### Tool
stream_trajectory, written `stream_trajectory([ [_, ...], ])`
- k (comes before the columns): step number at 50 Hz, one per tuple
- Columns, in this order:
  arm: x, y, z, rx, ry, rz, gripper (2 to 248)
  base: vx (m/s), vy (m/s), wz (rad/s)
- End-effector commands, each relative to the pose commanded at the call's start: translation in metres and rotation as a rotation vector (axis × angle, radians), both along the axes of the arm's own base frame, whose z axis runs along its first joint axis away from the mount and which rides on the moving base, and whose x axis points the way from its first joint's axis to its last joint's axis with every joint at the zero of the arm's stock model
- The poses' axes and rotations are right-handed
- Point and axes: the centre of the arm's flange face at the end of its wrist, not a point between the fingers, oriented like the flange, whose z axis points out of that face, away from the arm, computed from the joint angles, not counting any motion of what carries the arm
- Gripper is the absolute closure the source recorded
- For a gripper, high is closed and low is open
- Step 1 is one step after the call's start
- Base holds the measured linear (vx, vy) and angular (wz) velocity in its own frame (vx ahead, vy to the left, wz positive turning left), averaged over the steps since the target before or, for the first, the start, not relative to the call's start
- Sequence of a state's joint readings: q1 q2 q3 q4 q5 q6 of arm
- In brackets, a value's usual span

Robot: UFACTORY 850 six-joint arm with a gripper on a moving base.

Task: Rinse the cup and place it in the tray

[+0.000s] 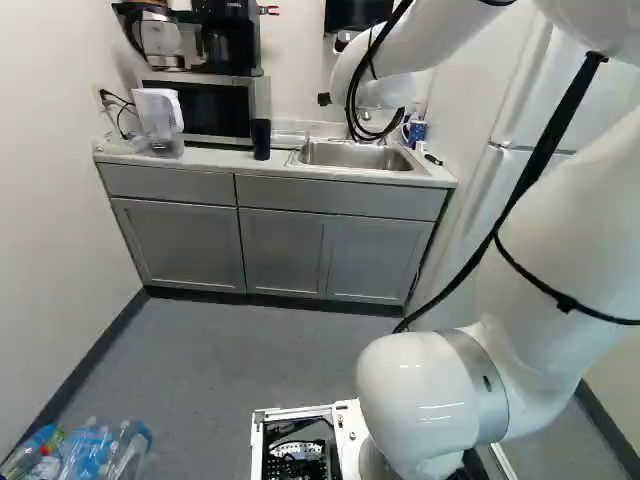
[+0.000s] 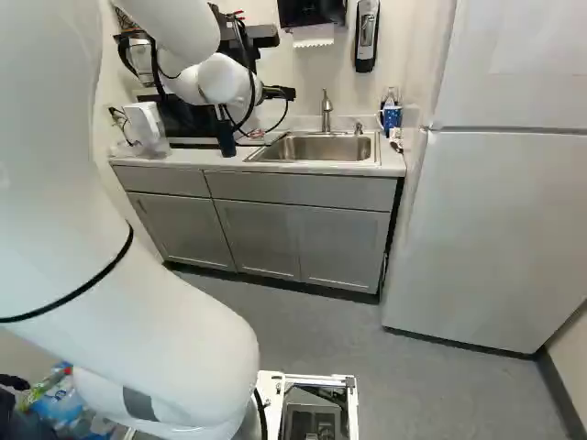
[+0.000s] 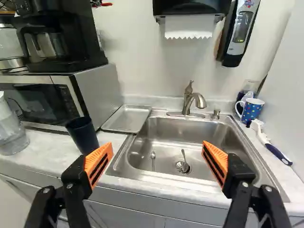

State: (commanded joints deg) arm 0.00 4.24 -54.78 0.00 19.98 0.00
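- The dark cup [image 1: 261, 139] stands upright on the surface [image 1: 215, 160], upper left of the left base view, just beside the metal tray [image 3: 127, 118].
- From here I see the pincer [image 3: 156, 148] released, its two sides wide apart, gripping nothing.
- I'd say the step in hand is getting to the cup; the rinse looks unstarted.
- Next, the pincer should line up around the cup, close gently, then carry it under the faucet [image 3: 190, 100]; the tray comes last.
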Motion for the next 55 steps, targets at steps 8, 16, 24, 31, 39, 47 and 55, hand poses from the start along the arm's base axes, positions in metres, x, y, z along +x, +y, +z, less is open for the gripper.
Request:
stream_trajectory([
  [8,0.0,0.0,0.0,0.0,0.0,0.0,3,0.066,-0.031,-0.003],
  [16,0.0,0.0,0.0,0.0,0.0,0.0,3,0.081,-0.047,0.002],
  [24,0.0,0.0,0.0,0.0,0.0,0.0,3,0.086,-0.052,-0.001],
  [31,0.0,0.0,0.0,0.0,0.0,0.0,3,0.098,-0.057,0.006],
  [39,0.0,0.0,0.0,0.0,0.0,0.0,3,0.109,-0.05,0.106],
  [47,0.0,0.0,0.0,0.0,0.0,0.0,3,0.105,-0.034,0.169],
  [55,0.0,0.0,0.0,0.0,0.0,0.0,3,0.099,-0.033,0.161],
])
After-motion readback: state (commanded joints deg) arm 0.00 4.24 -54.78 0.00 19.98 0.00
